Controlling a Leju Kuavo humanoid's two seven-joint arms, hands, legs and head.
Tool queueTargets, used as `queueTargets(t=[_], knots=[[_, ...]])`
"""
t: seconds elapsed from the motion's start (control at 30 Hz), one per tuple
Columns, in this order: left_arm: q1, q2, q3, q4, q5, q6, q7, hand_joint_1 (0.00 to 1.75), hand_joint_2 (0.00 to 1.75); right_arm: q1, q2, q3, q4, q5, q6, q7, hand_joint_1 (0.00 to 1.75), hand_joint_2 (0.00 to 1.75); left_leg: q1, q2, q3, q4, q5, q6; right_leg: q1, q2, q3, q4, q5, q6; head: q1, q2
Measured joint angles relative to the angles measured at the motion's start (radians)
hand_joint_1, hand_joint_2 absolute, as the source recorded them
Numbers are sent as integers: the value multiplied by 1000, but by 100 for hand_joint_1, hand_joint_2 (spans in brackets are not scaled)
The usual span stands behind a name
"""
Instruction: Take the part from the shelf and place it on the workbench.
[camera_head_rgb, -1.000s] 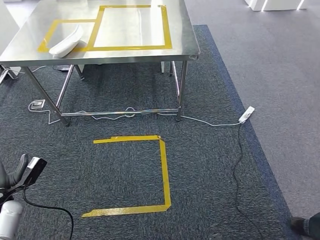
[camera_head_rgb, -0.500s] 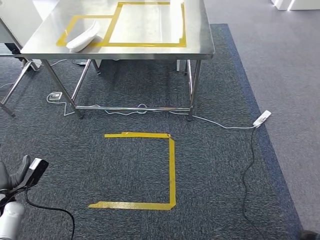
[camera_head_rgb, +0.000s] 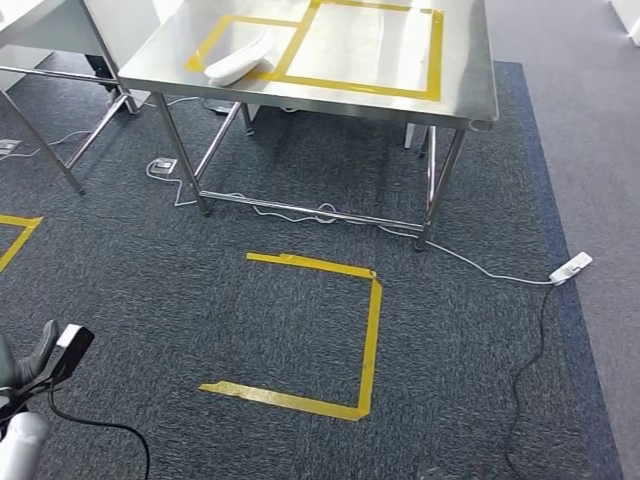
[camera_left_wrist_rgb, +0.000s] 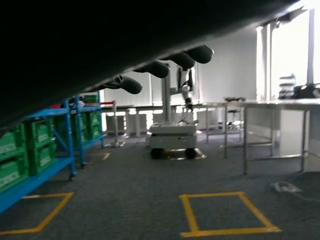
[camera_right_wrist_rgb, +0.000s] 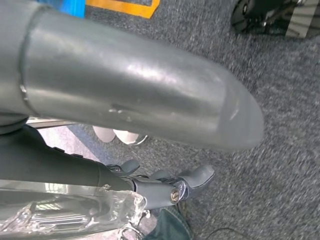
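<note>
At the lower left of the head view, the left hand (camera_head_rgb: 29, 362) hung low beside the body, and in its wrist view its fingers (camera_left_wrist_rgb: 156, 68) were spread apart with nothing between them, so it was released. Ahead of it and off toward the robot's right side lay a yellow tape outline (camera_head_rgb: 355, 335) on the carpet, and beyond that stood the workbench (camera_head_rgb: 464, 85), well apart from the hand. A white part (camera_head_rgb: 238, 58) lay on the bench top, on the corner nearer this hand, across the tape of the smaller marked box. Its long axis ran slantwise, from the near edge on the left-hand side away toward the far right. The blue shelf (camera_left_wrist_rgb: 45, 167) with green crates was in the left wrist view, off to one side.

In the right wrist view, the right hand (camera_right_wrist_rgb: 75, 170) hung over the carpet, its fingers (camera_right_wrist_rgb: 166, 190) stretched out along a shiny clear-wrapped thing (camera_right_wrist_rgb: 68, 215). Whether the hand gripped that thing or only lay against it could not be told, nor whether it was a part being carried.

By my judgement, the coming move was a turn to the left, away from the bench, with the larger taped box lying on the right hand's side.
</note>
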Motion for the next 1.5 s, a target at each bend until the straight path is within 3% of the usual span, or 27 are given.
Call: queueTargets(t=[0.03, 0.1, 0.17, 0.2, 0.27, 0.33, 0.4, 0.47, 0.5, 0.57, 0.63, 0.7, 0.73, 0.77, 0.83, 0.9, 0.93, 1.0, 1.07, 1.13, 1.17, 1.2, 1.23, 1.3, 1.37, 1.43, 1.5], knots=[[10, -1, 14, 15, -6, 0, 4, 0, 0, 0, 0, 0, 0, -6, 0, 0, 0, 0, 1, -9, 1, -3, 3, 7, -2, 23, -11, 24, -18, 5, 1, 0], [33, -11, 49, 50, -18, 2, -7, 0, 0, 3, 0, 0, 0, -17, 0, 1, 0, 0, 3, -28, 0, -5, 6, 16, -5, 81, -63, 137, -80, 9, 5, 0], [58, -27, 94, 90, -25, 2, -33, 0, 0, 9, 0, 0, 0, -26, 0, 2, 0, 0, 0, -52, -2, -4, 7, 19, -4, 99, -126, 267, -130, 8, 5, 0], [70, -35, 118, 111, -25, 2, -49, 0, 0, 11, 0, 0, 0, -30, -1, 3, 0, 0, -1, -66, -3, -4, 7, 20, -4, 101, -140, 292, -130, 7, 5, 0], [87, -51, 170, 160, -19, 1, -83, 0, 0, 13, 0, 0, 0, -38, -1, 2, 0, 0, -3, -95, -1, -3, 7, 20, -4, 109, -111, 221, -72, 2, 5, 0], [101, -71, 227, 211, -9, -9, -110, 0, 0, 13, 0, 0, 0, -48, -1, 0, 0, 0, -3, -124, 0, -2, 7, 18, -7, 152, -41, 74, -6, -6, 5, 0], [117, -95, 281, 255, 6, -35, -130, 0, 0, 13, 0, 0, 0, -58, 0, -4, 0, 0, -1, -149, -5, -1, 10, 10, -9, 184, 1, -3, 10, -10, 5, 0], [137, -120, 329, 296, 28, -68, -147, 0, 0, 13, 2, -1, 0, -69, 2, -8, 0, 0, 2, -170, -11, -3, 14, -2, -8, 170, 11, -13, 9, -13, 6, 0], [149, -132, 351, 315, 40, -83, -154, 0, 0, 13, 3, -1, 0, -74, 2, -10, 0, 0, 3, -163, -13, 0, 11, -7, -9, 159, 15, -19, 11, -16, 5, 0], [167, -154, 393, 347, 59, -116, -165, 0, 0, 14, 7, -1, 0, -81, 4, -12, 0, 0, 1, -114, -37, 53, -26, -15, -12, 134, 22, -30, 16, -25, 0, 0], [173, -174, 429, 372, 73, -161, -171, 0, 0, 19, 8, -1, 0, -87, 4, -13, 0, 0, 3, -63, -99, 181, -93, -23, -10, 103, 25, -32, 15, -28, -3, 0], [180, -194, 456, 392, 82, -196, -176, 0, 0, 21, 8, -1, 0, -91, 5, -13, 0, 0, 8, -50, -147, 280, -124, -30, -9, 70, 26, -32, 11, -28, -3, 0], [185, -202, 468, 400, 91, -211, -179, 0, 0, 21, 8, -1, 0, -93, 5, -14, 0, 0, 12, -47, -145, 278, -111, -32, -10, 55, 27, -31, 9, -27, -3, 0], [190, -211, 481, 407, 104, -230, -181, 0, 0, 21, 8, -1, 0, -97, 4, -14, 0, 0, 14, -40, -120, 235, -83, -34, -10, 42, 29, -31, 7, -25, -3, 0], [192, -229, 513, 416, 140, -278, -183, 0, 0, 20, 9, -1, 0, -104, 2, -16, 0, 0, 13, 6, -41, 96, -26, -33, -7, 18, 35, -28, -1, -16, -4, 0], [190, -252, 546, 422, 169, -318, -180, 0, 0, 20, 9, -2, 0, -112, -1, -19, 0, 0, 6, 41, 6, 15, -10, -23, -2, -4, 40, -26, -11, -3, -2, 0], [190, -264, 561, 426, 180, -333, -176, 0, 0, 20, 10, -2, 0, -115, -3, -20, 0, 0, 2, 40, 8, 7, -14, -17, -1, -15, 43, -26, -15, 2, -1, 0], [193, -285, 589, 434, 197, -353, -167, 0, 0, 17, 11, -2, 0, -121, -7, -21, 0, 0, 2, 13, 9, 6, -13, -3, -6, -23, 52, -23, -25, 13, 0, 0], [195, -301, 613, 440, 210, -362, -157, 0, 0, 16, 13, -2, 0, -124, -9, -22, 0, 0, 3, -10, 10, 4, -9, 11, -11, 27, 35, 28, -61, 22, 3, 0], [194, -314, 630, 443, 215, -365, -142, 0, 0, 20, 13, -2, 0, -126, -10, -21, 0, 0, 3, -33, 7, 4, -7, 21, -13, 87, -28, 160, -130, 24, 6, 0], [193, -320, 637, 444, 216, -365, -131, 0, 0, 23, 14, -2, 0, -127, -10, -21, 0, 0, 2, -48, 6, 4, -7, 24, -12, 98, -66, 233, -158, 24, 5, 0], [193, -324, 644, 446, 216, -365, -118, 0, 0, 25, 14, -2, 0, -127, -10, -21, 0, 0, 0, -62, 6, 4, -7, 25, -12, 101, -92, 279, -168, 22, 5, 0], [193, -328, 650, 448, 216, -365, -105, 0, 0, 27, 14, -2, 0, -128, -10, -20, 0, 0, -2, -77, 7, 4, -7, 25, -12, 102, -103, 288, -156, 19, 5, 0], [195, -333, 659, 451, 216, -364, -87, 0, 0, 26, 14, -2, 0, -129, -11, -20, 0, 0, -3, -105, 10, 4, -6, 25, -12, 116, -69, 193, -83, 11, 6, 0], [194, -338, 668, 452, 218, -364, -76, 0, 0, 26, 14, -2, 0, -129, -11, -20, 0, 0, -4, -129, 8, 7, -7, 21, -14, 163, -13, 54, -19, 4, 5, 0], [193, -341, 676, 454, 221, -365, -69, 0, 0, 25, 14, -2, 0, -130, -12, -20, 0, 0, -2, -150, 2, 9, -4, 10, -14, 193, 15, -5, -4, 2, 4, 0], [196, -343, 682, 456, 223, -367, -63, 0, 0, 24, 15, -2, 0, -132, -13, -20, 0, 0, 2, -163, -4, 11, -2, -3, -13, 176, 22, -12, -1, -2, 4, 0]])
